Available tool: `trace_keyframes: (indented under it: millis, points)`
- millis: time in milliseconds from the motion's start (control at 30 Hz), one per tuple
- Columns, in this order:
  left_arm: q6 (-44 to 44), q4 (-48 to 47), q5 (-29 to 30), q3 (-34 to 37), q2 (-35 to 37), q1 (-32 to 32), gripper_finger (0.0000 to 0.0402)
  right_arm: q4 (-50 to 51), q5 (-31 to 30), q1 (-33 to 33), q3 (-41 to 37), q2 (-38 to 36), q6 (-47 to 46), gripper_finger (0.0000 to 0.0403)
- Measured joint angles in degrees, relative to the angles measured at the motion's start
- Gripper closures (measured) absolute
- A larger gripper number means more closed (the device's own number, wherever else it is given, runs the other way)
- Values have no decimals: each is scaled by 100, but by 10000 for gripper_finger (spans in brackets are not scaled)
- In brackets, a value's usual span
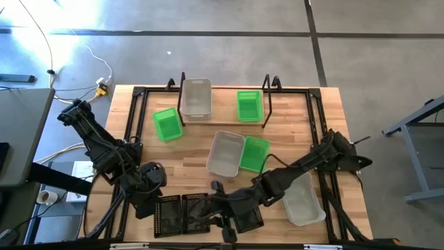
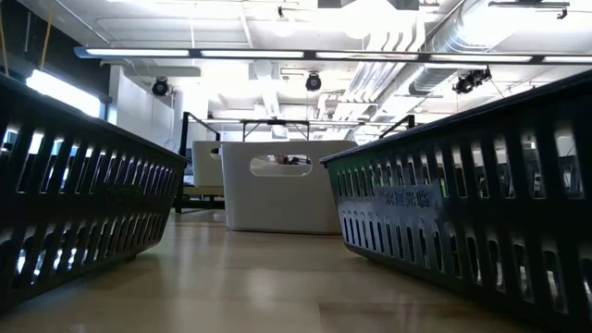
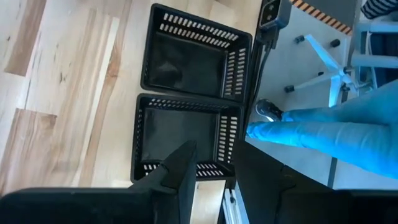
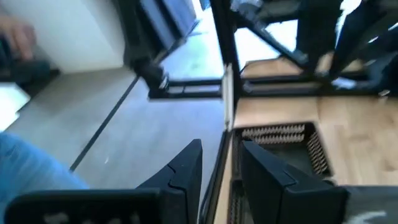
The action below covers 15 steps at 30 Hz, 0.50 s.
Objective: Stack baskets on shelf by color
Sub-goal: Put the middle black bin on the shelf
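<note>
Right jaws part open, empty, above black baskets.

Glossy perforated black plastic baskets on smooth, light-wood table.

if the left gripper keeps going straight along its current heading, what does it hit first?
Most likely the nearer black basket: the left gripper points straight into its open top, with a second black basket beyond. How far above it the gripper hangs is unclear.
</note>
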<state>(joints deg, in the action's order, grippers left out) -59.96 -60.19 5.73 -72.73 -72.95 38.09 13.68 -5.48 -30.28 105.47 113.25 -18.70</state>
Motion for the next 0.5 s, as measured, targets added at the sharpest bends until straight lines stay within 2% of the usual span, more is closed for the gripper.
trace_keyframes:
  millis: [200,500]
  points:
    - [-94,-8,101,0,0,69,305,62,563,-26,-2,452,-26,308]
    - [-95,-13,240,0,0,65,307,31,594,-88,-2,989,174,296]
